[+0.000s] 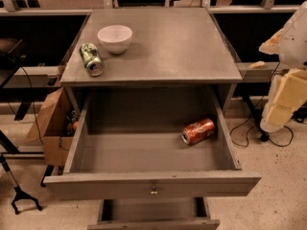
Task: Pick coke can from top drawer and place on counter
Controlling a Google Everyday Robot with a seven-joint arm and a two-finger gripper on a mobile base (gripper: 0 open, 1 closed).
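Red-orange with whitish markings and a silver top, the coke can (197,131) lies on its side on the floor of the top drawer (144,152), in the right rear part. Its silver end faces front-left, and its far end lies close to the drawer's right wall. The top drawer is of grey metal, wide and deep, and is pulled fully out; a small keyhole (153,191) sits in the middle of its front panel. The can is the only object seen inside it.

Above, the counter (182,47) forms a flat, matte grey top. On its left rear part stands a white bowl (115,38). Just beside the bowl, to the front-left, a green can (91,59) lies on its side. Below the top drawer, a narrower lower drawer (153,217) stands partly open. A cardboard box (50,128) rests on the speckled floor to the left of the cabinet, and dark cables (249,128) trail on the floor to the right.

The gripper (283,102), cream-yellow, hangs at the right edge of the view, outside the cabinet and at about the height of the drawer opening. It is fully open. The coke can lies to the gripper's left and a little lower, well apart from it, with the drawer's right wall and the cabinet's right side between them.
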